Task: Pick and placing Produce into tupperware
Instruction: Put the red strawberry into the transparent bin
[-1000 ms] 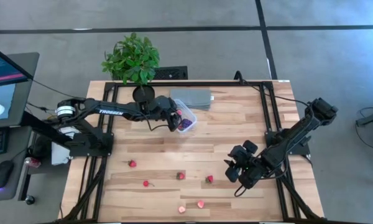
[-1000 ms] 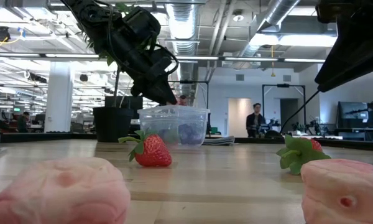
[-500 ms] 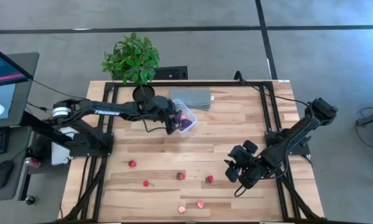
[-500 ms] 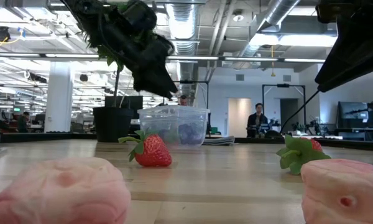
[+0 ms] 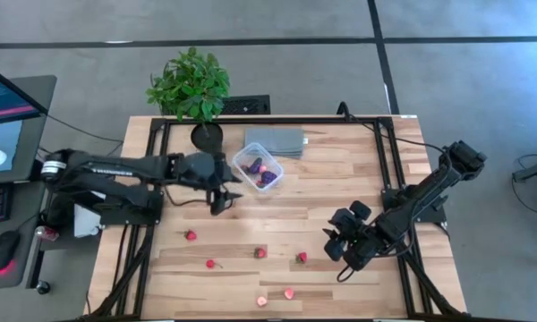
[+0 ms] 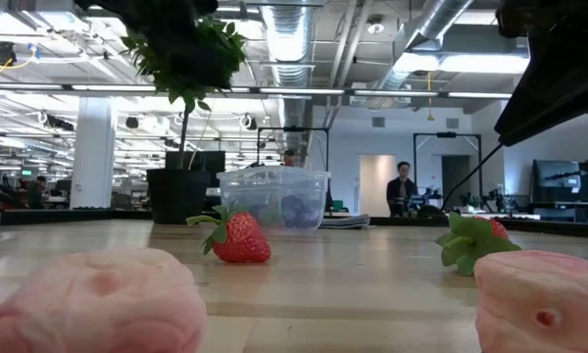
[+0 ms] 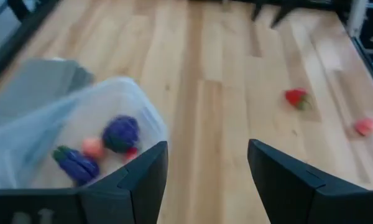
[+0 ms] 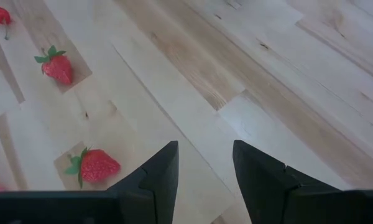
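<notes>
Jaws of both the left gripper (image 5: 222, 199) and right gripper (image 5: 333, 246) stand released and empty, so reaching for scattered small red toy strawberries (image 5: 190, 235) risks nudging the nearby clear rectangular plastic tupperware (image 5: 258, 167) across the wooden desk (image 5: 340, 179).

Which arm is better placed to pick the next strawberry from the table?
Probably the right. The right gripper is open, empty and close to a strawberry. The left gripper is open and empty too, but it is beside the tupperware, farther from the loose pieces.
</notes>
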`<action>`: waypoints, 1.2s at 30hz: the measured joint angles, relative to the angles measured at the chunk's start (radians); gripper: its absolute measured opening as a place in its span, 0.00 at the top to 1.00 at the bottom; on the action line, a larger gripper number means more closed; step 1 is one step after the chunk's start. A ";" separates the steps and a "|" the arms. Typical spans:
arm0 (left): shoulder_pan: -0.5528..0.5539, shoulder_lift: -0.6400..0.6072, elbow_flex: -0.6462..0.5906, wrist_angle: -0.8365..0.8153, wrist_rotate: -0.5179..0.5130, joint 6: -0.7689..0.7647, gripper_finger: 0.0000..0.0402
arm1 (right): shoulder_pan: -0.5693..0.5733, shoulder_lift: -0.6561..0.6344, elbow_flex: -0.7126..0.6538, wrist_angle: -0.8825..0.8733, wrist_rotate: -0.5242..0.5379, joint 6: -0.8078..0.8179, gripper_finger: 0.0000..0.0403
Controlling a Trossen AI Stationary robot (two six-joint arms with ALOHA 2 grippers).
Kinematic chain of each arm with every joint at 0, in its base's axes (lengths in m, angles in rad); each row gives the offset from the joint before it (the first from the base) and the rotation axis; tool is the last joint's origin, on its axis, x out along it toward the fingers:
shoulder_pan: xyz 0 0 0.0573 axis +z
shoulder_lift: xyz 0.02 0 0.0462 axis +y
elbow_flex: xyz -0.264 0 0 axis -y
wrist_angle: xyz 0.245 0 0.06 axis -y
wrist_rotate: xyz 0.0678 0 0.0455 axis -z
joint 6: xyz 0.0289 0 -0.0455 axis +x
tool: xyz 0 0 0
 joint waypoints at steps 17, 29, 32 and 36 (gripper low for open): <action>-0.353 -0.043 -0.006 -0.542 -0.108 -0.280 0.47 | -0.028 0.000 0.000 0.007 -0.007 -0.067 0.57; -0.537 -0.042 -0.006 -0.647 -0.107 -0.346 0.47 | -0.080 0.000 0.000 0.019 -0.008 -0.154 0.57; -0.557 -0.036 -0.006 -0.646 -0.120 -0.346 0.47 | -0.096 0.000 0.000 0.033 -0.008 -0.182 0.57; -0.577 0.000 -0.006 -0.647 -0.126 -0.330 0.47 | -0.114 0.000 0.000 0.036 -0.008 -0.186 0.57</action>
